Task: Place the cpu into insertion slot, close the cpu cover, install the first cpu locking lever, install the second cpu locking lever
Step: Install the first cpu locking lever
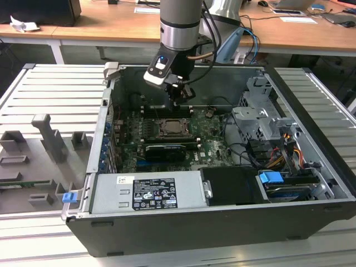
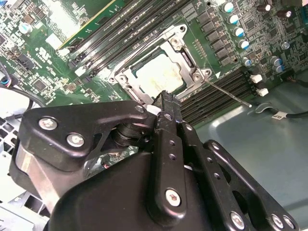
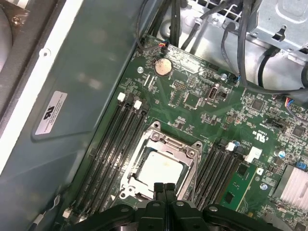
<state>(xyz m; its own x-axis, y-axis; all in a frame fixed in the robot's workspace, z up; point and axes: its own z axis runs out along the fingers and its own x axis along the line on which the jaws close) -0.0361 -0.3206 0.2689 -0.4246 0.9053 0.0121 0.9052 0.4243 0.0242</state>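
- One arm (image 1: pixel 179 22) reaches down into one open computer case (image 1: pixel 311 167), which lies on the ribbed metal bench (image 1: pixel 50 89).
- Two black fingers (image 3: pixel 158 190) (image 2: pixel 167 113) are pressed tight together in both wrist views, with no gap and nothing held between them.
- Their tips hang over the edge of the socket; whether they touch the metal there cannot be told.
- One cpu (image 3: pixel 161 168) (image 2: pixel 161 77) sits in the socket on the green motherboard (image 3: pixel 192 120), its pale metal top facing up (in the exterior view it is the small square (image 1: pixel 175 129) below the fingers).
- One cpu cover (image 3: pixel 159 137) (image 2: pixel 192 72), a silver-grey frame, lies down around the cpu, whose top shows through the cover's window.
- One thin metal lever (image 2: pixel 228 92) runs out from a corner of the socket and crosses the memory slots in the second wrist view.
- Two banks of memory slots flank the socket, one on each side (image 3: pixel 115 144) (image 3: pixel 219 163).
- One round coin cell (image 3: pixel 162 67) sits on the board, well apart from the socket.
- One long black card (image 1: pixel 165 151) lies just beside the socket, on its near side in the exterior view.
- One grey power supply box (image 1: pixel 147 192) fills the near corner of the case towards the exterior view's left.
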